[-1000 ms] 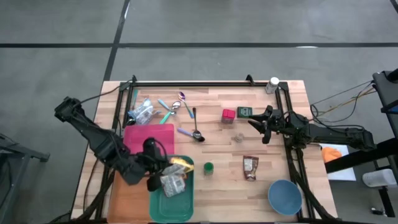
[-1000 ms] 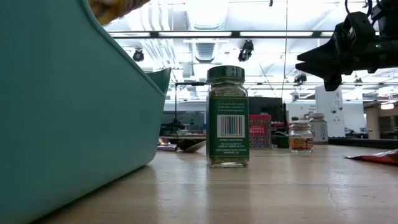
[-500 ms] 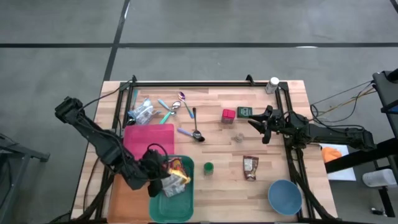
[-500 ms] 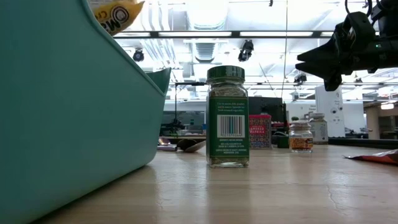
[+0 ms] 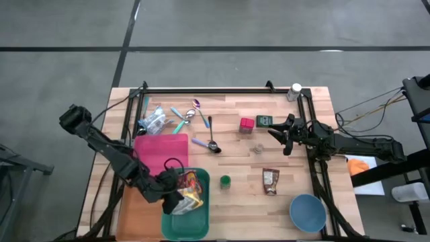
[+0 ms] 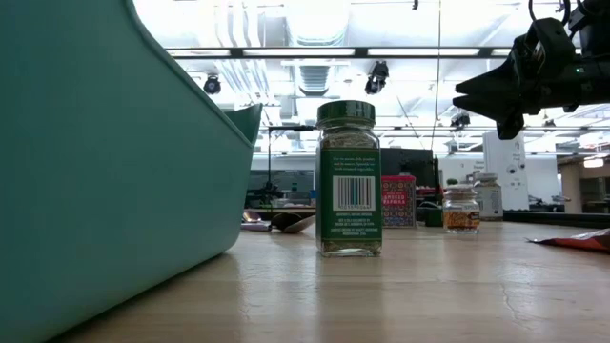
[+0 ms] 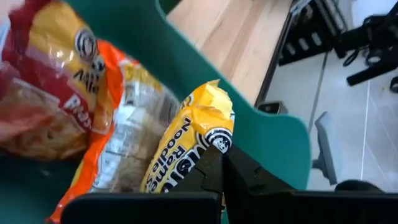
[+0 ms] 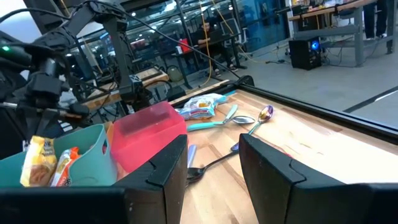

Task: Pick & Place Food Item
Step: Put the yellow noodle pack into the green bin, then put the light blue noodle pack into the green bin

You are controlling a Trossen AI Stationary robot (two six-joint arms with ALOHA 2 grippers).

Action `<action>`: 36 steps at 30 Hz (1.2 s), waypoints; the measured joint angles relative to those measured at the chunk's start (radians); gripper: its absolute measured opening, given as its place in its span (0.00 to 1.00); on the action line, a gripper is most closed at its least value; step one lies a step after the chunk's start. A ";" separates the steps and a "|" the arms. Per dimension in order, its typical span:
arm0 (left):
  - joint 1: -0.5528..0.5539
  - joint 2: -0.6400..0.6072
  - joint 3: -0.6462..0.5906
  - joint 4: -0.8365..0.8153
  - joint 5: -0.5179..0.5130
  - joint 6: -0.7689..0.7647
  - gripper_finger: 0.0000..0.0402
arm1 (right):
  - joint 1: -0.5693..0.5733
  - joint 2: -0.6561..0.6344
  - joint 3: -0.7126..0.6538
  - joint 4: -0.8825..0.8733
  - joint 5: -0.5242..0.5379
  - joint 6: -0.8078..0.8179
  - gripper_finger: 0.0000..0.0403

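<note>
The light wooden table (image 5: 235, 151) is seen with two dark arms over it. The left arm is stretched from the table's left edge down into the teal plastic bin (image 5: 201, 218) at the near edge, and the left gripper (image 5: 176, 196) is held inside it, its fingers pinched onto the yellow noodle packet (image 7: 186, 146), which lies in the bin beside two other bags, an orange one and a red-and-yellow one. The right arm is extended level from the right edge, with the right gripper (image 5: 281, 134) held above the boards near the far right, its fingers parted and holding nothing.

Counted by size: one pink plastic bin (image 5: 161, 149), one orange tray (image 5: 138, 212), one blue bowl (image 5: 308, 212), one brown foil packet (image 5: 270, 181), and one green-lidded spice jar (image 6: 348, 179). About four spoons (image 5: 201, 121) are made out, though the overhead view is too coarse for certainty.
</note>
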 joint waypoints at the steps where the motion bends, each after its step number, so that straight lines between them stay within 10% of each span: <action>1: 0.001 0.005 0.000 -0.001 0.013 0.000 0.00 | 0.000 0.000 0.000 0.000 0.000 0.000 0.35; 10: 0.017 0.024 0.000 -0.008 0.050 -0.004 0.02 | 0.000 0.000 0.000 0.000 0.000 0.000 0.35; 25: 0.021 0.024 0.001 -0.005 0.058 -0.002 0.43 | 0.000 0.000 0.000 0.000 0.000 0.000 0.35; 36: 0.032 0.018 0.104 -0.152 -0.055 0.118 0.50 | 0.000 0.000 0.000 0.000 0.000 0.000 0.35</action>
